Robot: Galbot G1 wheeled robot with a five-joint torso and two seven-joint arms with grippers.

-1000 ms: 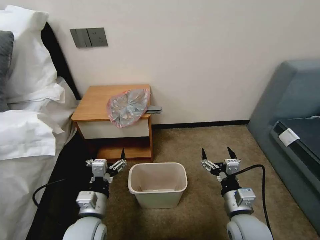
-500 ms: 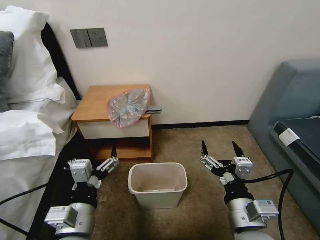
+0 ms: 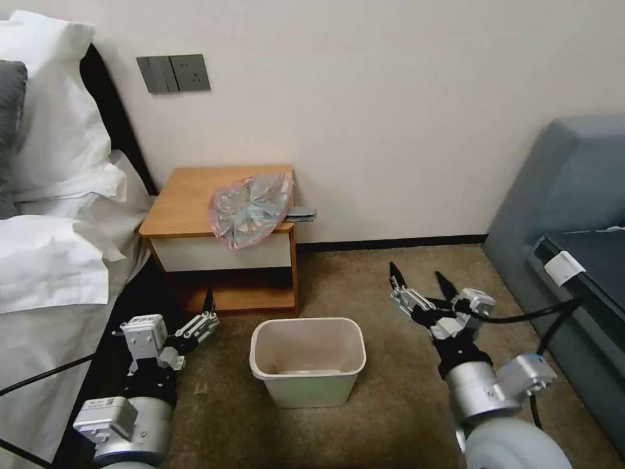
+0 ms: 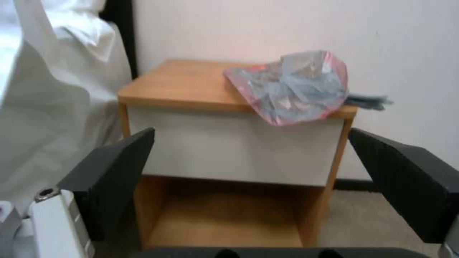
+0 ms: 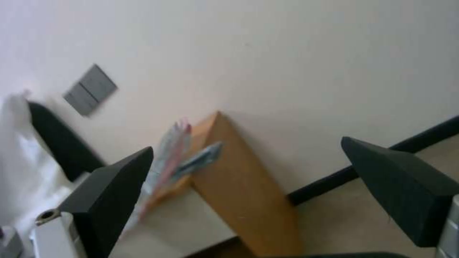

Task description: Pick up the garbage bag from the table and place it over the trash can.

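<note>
Both claws spread wide and low: left claw beside the trash can, right claw opposite; garbage bag draped over the tabletop edge.

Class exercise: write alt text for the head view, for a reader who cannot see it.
A crinkly silvery garbage bag with a pink edge lies on a wooden nightstand table, overhanging its front corner. An unlined cream trash can stands on the carpet in front. The left tool and right tool hover open on either side of the can.
</note>
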